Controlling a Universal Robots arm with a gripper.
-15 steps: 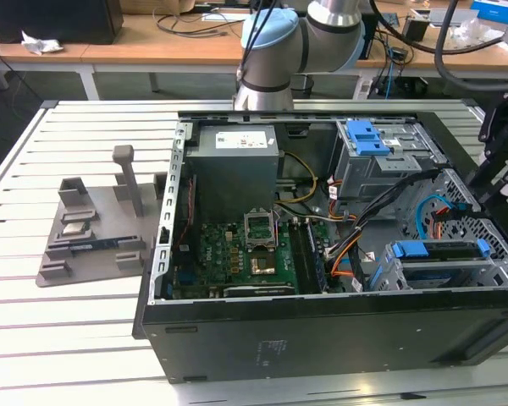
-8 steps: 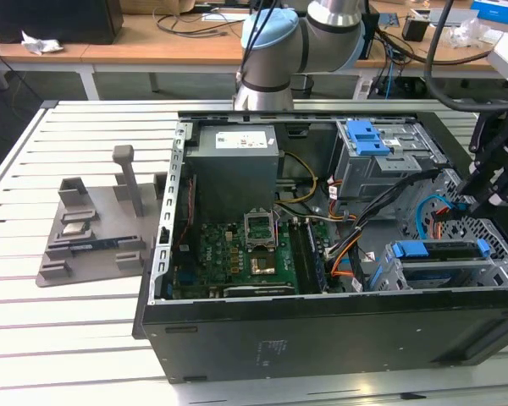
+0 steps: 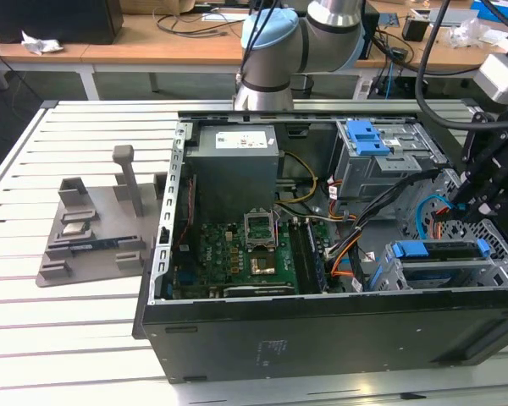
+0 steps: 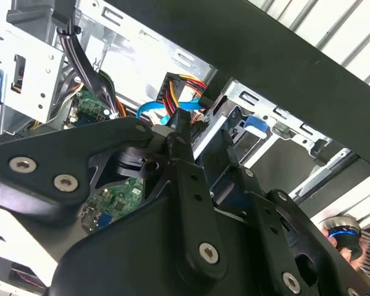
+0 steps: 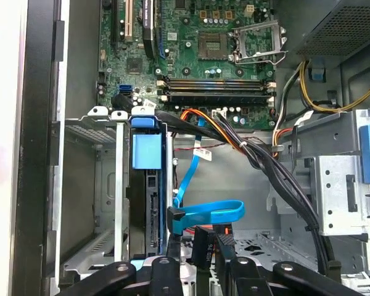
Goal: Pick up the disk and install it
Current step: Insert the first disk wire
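Judging by how things lie, the task looks close to done: the disk point(image 3: 440, 260) sits in the drive cage point(image 3: 388, 272) at the near right corner of the open computer case point(image 3: 322, 330) in the exterior view, its blue rail frame showing along the top edge and its body lying low between the cage walls. In the first wrist view the disk point(image 5: 149, 203) stands edge-on inside the cage's silver wall point(image 5: 118, 185), with a blue tab at its upper end, and appears pushed well in; whether it is fully seated or latched cannot be told. A blue data cable point(image 5: 209, 213) loops just beside it, its plug hanging free near the disk's connector side, so cabling seems not yet done. The tool point(image 3: 483, 190) hovers at the exterior view's right edge, above and slightly beyond the cage, apart from the disk. Its black linkages fill the foreground of the second wrist view, and the tool is partly open; nothing appears to be gripped. On the counter point(image 3: 34, 338) at the exterior view's left rests a grey fixture point(image 3: 93, 228).
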